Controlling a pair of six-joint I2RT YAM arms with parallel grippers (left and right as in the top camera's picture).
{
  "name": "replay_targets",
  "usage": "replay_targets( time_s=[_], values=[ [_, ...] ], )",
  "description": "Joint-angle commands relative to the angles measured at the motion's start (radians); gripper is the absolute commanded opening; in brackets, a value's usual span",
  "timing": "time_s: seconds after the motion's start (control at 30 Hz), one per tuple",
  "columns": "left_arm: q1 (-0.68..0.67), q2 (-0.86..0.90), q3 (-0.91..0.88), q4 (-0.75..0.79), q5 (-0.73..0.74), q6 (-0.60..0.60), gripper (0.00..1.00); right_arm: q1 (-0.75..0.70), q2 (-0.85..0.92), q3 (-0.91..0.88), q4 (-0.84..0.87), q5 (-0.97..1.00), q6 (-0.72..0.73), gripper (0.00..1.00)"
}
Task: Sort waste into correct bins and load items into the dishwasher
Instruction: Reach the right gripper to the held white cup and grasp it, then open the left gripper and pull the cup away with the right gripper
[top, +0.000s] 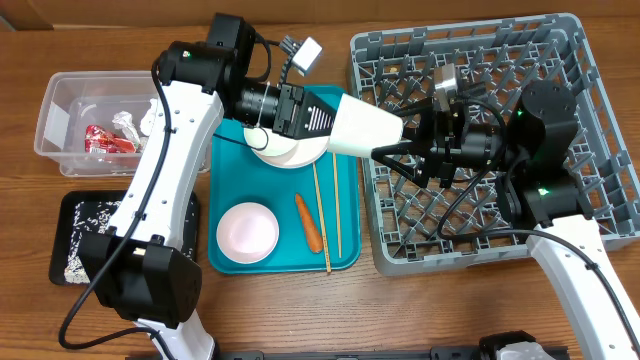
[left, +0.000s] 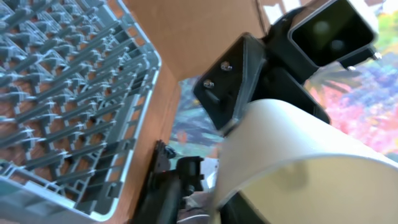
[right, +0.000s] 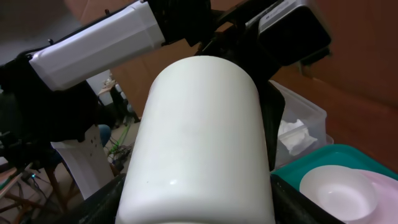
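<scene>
So the smooth, glossy white cup (top: 362, 125), a plain cylinder, is hanging sideways in the air over where the teal tray (top: 345, 255) is meeting the grey pegged dish rack (top: 560, 60). The right gripper (top: 395, 140) is hugging the rack-side end, with its dark fingers (right: 99, 199) pressing on both sides. The left gripper (top: 332, 116) is sitting at the other end, and I can't tell if it's pinching.

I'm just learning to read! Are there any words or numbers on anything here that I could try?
No words, numbers or signs can be read here.
The red snack wrapper in the clear tub has pale marks, but they are too small and blurred to read.
The white cup is plain.
</scene>
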Motion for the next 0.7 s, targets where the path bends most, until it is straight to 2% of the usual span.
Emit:
replay_targets(
  time_s=[0.0, 0.17, 0.23, 0.53, 0.67],
  values=[
    [0.001, 0.01, 0.001, 0.02, -0.109, -0.005, 0.33, 0.012, -0.019, 0.023, 0.011, -0.076, -0.01, 0.44],
    [0.008, 0.01, 0.001, 0.062, -0.224, -0.073, 0.38, 0.008, -0.019, 0.023, 0.01, -0.037, 0.009, 0.42],
    [0.033, 0.01, 0.001, 0.091, -0.286, -0.133, 0.38, 0.001, -0.019, 0.023, 0.005, 0.039, 0.04, 0.4],
    [0.113, 0.01, 0.001, 0.096, -0.355, -0.148, 0.4, -0.068, -0.019, 0.023, -0.069, 0.165, 0.035, 0.34],
    [0.126, 0.01, 0.001, 0.095, -0.478, -0.18, 0.4, -0.11, -0.019, 0.023, -0.178, 0.332, 0.009, 0.33]
  ],
)
